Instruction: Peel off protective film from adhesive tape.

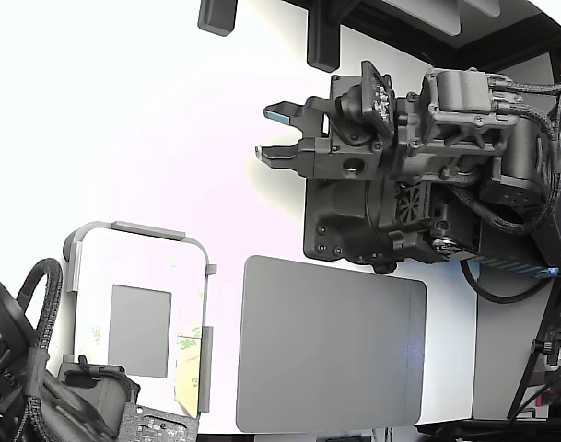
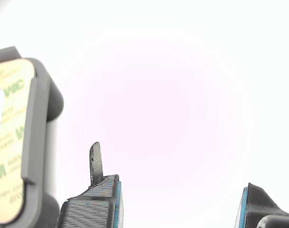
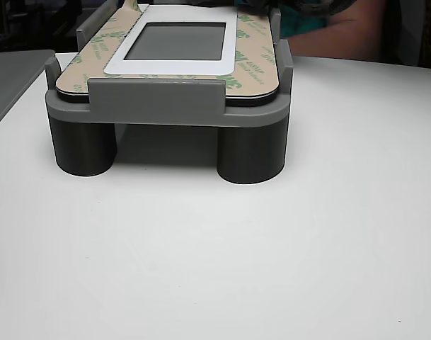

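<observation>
A white rounded panel [image 1: 137, 262] lies in a grey fixture [image 1: 206, 313] at the exterior view's lower left. Pale yellow protective film [image 1: 189, 348] with green logos covers the adhesive tape along the panel's edges, and shows again as the protective film [image 3: 253, 51] in the other view and the protective film [image 2: 9, 142] in the wrist view. No bare tape shows. My gripper [image 1: 266, 133] hangs over the white table well away from the panel, open, its fingertips pointing to the exterior view's left. The gripper [image 2: 177, 209] holds nothing between its fingers [image 2: 94, 204].
A grey rectangular patch [image 1: 140, 330] sits in the panel's middle. A large grey pad [image 1: 331, 345] lies beside the fixture. A second dark arm [image 1: 40, 387] stands at the exterior view's lower left corner, next to the fixture. The fixture [image 3: 165, 106] rests on round legs.
</observation>
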Motion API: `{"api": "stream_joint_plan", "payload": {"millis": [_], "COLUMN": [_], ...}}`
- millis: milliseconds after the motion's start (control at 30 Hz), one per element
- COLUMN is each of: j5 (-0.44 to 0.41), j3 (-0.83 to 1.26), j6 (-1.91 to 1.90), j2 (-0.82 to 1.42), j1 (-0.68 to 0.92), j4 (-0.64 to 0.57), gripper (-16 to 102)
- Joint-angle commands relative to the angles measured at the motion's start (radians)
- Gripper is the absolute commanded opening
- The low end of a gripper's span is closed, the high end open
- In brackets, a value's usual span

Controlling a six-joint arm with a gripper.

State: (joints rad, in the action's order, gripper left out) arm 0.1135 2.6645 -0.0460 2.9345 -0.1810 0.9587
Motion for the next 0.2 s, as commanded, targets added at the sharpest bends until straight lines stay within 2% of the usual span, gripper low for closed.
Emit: {"api": "stream_joint_plan", "payload": {"millis": [0, 167], "j5": [0.0, 0.0], "j3": [-0.023, -0.023], "j6": [0.0, 0.0], "j2": [0.021, 0.021], "j1": [-0.009, -0.009], "j4": [-0.003, -0.003], "gripper": [100, 100]}}
